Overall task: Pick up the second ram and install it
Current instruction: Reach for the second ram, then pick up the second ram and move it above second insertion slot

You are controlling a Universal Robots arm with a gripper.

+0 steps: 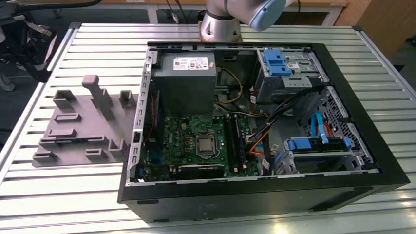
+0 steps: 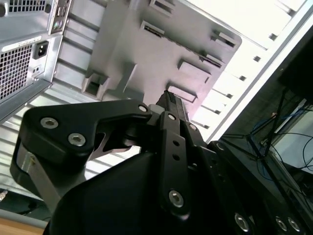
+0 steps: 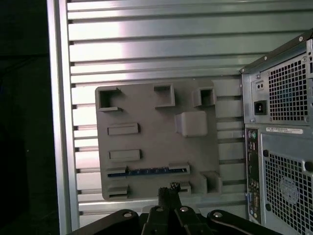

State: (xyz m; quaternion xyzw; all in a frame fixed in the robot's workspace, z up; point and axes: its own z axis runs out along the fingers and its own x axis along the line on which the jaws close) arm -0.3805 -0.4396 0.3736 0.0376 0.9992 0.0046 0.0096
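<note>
My gripper (image 3: 169, 189), closed on nothing, hangs above the grey fixture plate (image 3: 146, 142), where the second ram (image 3: 146, 171) lies slotted just beyond my fingertips, its long axis along my fingers' opening line.

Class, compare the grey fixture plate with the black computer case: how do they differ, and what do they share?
The fixture plate is grey and flat with upright blocks; the computer case is black, a deep open box. The plate is smaller than the case. Both rest on the slatted table, side by side.
</note>
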